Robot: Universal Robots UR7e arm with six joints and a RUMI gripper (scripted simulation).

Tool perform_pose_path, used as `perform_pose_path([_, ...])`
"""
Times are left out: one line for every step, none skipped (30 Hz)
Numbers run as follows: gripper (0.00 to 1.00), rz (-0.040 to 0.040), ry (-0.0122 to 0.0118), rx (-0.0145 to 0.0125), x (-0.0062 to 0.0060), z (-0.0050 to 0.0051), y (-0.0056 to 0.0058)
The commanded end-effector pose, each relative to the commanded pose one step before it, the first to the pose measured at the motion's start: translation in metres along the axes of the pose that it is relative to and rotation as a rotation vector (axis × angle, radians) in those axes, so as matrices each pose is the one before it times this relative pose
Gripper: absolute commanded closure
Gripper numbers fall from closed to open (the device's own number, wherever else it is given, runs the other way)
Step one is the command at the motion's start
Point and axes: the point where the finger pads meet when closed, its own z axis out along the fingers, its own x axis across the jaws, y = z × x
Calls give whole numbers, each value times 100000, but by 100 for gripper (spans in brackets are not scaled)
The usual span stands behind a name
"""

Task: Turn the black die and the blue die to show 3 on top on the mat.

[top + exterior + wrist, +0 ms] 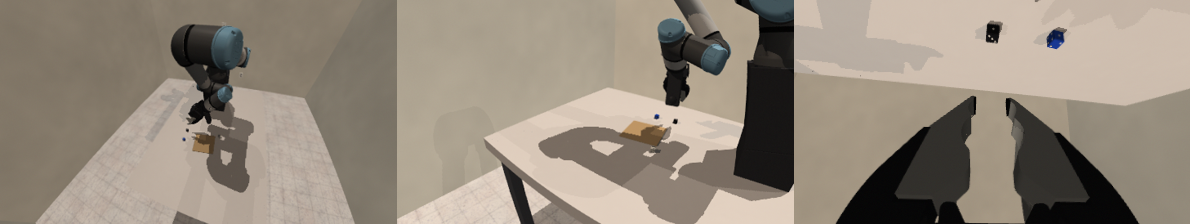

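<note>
The black two-jaw gripper (199, 119) (672, 102) (991, 98) hangs above the pale tabletop (163, 176) (577, 116) (919, 20), jaws slightly apart, gripping nothing; top and exterior views show the flat tan mat (202, 148) (635, 128), with the small black die (187, 130) (675, 121) (992, 33) and blue die (184, 139) (657, 116) (1055, 39) off it, near plain beige walls (82, 61) (499, 49) (869, 130)
</note>
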Motion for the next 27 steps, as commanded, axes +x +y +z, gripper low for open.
perform_pose_path([82,-553,191,15083,-51,256,841])
perform_pose_path([82,26,100,2552,-1,-18,162])
perform_pose_path([82,66,232,2555,8,-48,168])
perform_pose_path([82,0,0,0,0,0,0])
perform_pose_path([82,0,0,0,0,0,0])
perform_pose_path([82,-58,-59,2661,-2,8,162])
perform_pose_path([82,-95,-190,2739,-11,29,161])
perform_pose_path([82,-32,-54,2733,-9,-5,165])
perform_pose_path([82,30,86,2710,-4,-38,167])
perform_pose_path([82,89,225,2670,2,-71,167])
perform_pose_path([82,-41,-30,2788,-1,-16,163])
perform_pose_path([82,-90,-163,2208,-5,13,125])
perform_pose_path([82,-18,-33,675,-1,-1,39])
perform_pose_path([82,-31,-48,2830,-3,-30,166])
perform_pose_path([82,40,95,2759,1,-71,166])
perform_pose_path([82,86,189,2299,6,-91,140])
perform_pose_path([82,18,41,374,1,-18,23])
perform_pose_path([82,-27,-31,2337,0,-26,129])
perform_pose_path([82,-83,-157,2130,-4,9,113])
perform_pose_path([82,-42,-79,2051,-1,-19,112])
perform_pose_path([82,0,0,0,0,0,0])
perform_pose_path([82,0,0,0,0,0,0])
perform_pose_path([82,-7,-9,1962,2,-44,109])
perform_pose_path([82,23,53,1865,4,-65,105])
perform_pose_path([82,48,106,1762,7,-82,100])
perform_pose_path([82,68,149,1652,9,-96,94])
perform_pose_path([82,48,105,1573,4,-66,77])
